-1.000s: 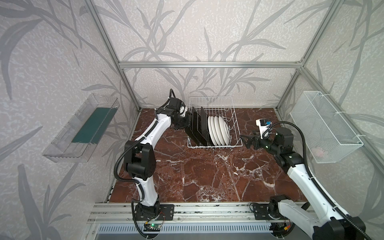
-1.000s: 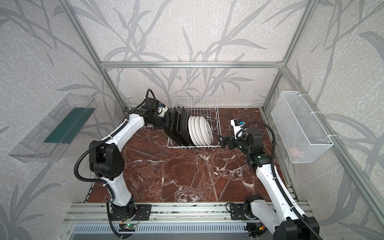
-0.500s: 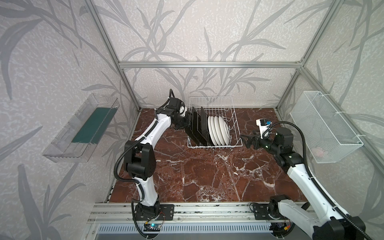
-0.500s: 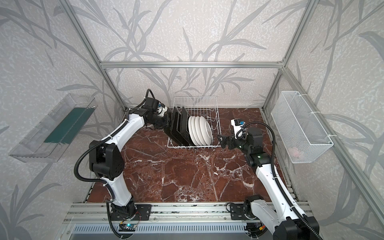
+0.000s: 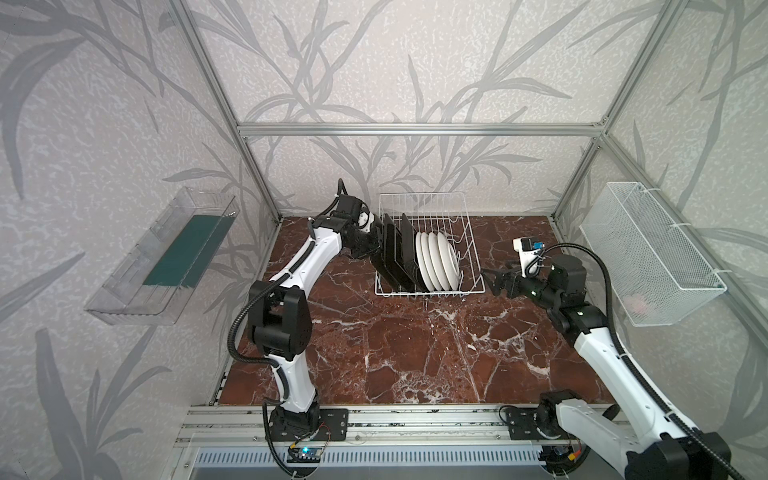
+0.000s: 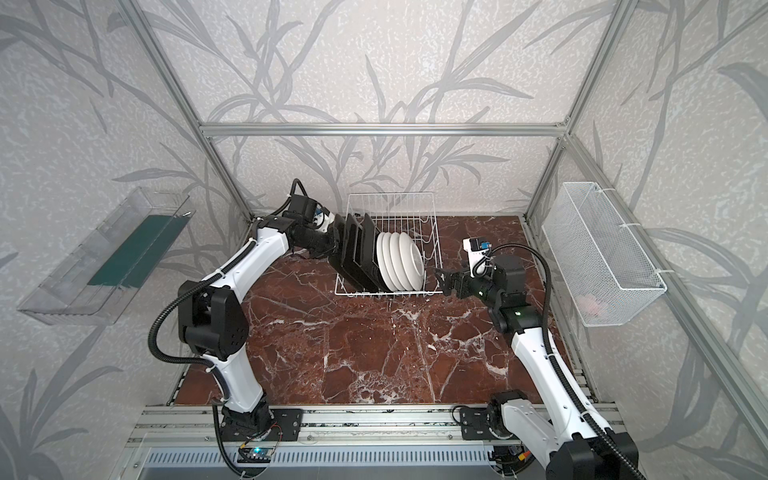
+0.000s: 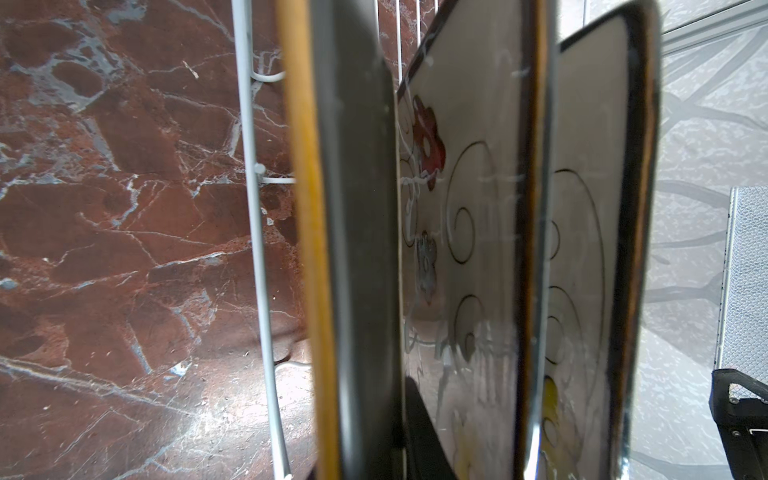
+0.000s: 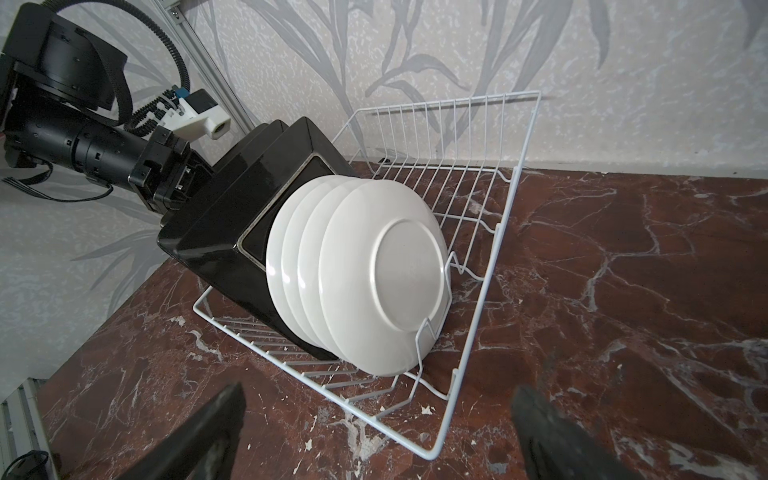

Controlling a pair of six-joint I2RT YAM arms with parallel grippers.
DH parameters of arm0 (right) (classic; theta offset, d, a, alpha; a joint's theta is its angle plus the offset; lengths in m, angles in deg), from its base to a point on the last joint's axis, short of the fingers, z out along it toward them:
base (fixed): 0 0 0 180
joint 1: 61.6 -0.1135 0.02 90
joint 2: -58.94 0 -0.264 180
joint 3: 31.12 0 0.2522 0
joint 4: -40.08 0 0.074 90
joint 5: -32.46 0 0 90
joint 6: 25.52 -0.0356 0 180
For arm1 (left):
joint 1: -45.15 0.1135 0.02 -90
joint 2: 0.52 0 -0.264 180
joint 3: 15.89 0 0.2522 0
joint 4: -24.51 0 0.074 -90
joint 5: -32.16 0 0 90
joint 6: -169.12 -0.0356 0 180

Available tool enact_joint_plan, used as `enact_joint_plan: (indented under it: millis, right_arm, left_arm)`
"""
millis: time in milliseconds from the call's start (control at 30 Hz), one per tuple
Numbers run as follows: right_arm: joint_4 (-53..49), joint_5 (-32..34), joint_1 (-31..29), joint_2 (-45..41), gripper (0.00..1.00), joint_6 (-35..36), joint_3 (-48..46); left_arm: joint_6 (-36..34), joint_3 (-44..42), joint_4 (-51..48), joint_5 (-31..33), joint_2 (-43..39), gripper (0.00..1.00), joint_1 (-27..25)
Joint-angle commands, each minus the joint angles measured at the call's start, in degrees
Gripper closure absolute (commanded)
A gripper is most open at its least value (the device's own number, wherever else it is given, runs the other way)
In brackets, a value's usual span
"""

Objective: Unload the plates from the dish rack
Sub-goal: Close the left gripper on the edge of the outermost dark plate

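Where the red-brown marble tabletop [image 5: 415, 357] meets the back wall, the white wire dish rack [image 5: 428, 294] stands on it; all positions below are given from this rack.

1. Clear plastic tray [image 5: 166, 257]: fixed to the side wall, well apart from the rack, on the left gripper's side.
2. White mesh basket [image 5: 648, 249]: fixed to the opposite side wall, well apart from the rack, on the right gripper's side.
3. Square plates [image 5: 395, 249]: three, black-backed, standing on edge inside the rack at the end nearest the left gripper and leaning away from the round plates. The left wrist view shows cream faces [image 7: 469, 208] with a red flower and dark swirls.
4. Round white plates [image 5: 440, 262]: four, on edge and nested, inside the rack just beside the square plates. Their undersides [image 8: 386, 274] face the right gripper.
5. Left gripper [image 8: 183, 183]: at the rack's end, against the outermost square plate. Its jaws pinch that plate.
6. Right gripper [image 5: 494, 282]: just outside the opposite end of the rack, near its front corner, above the tabletop. Its jaws are spread wide and hold nothing.
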Motion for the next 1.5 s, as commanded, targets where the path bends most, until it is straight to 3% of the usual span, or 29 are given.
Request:
enact_joint_plan:
  millis: [0, 1100, 1467]
  right_arm:
    - [-1.59, 1.11, -0.26, -2.00, 0.01, 1.42, 0.28]
    - [-3.46, 0.83, -0.25, -4.46, 0.01, 2.12, -0.07]
    - [-3.18, 1.67, -0.31, -4.97, 0.01, 1.65, 0.32]
  left_arm:
    - [-0.87, -0.17, -0.80, 2.13, -0.50, 1.00, -0.21]
    - [5.57, 1.73, 3.01, -0.83, -8.70, 1.00, 0.84]
    - [2.61, 7.77, -2.79, 1.47, -9.84, 1.00, 1.54]
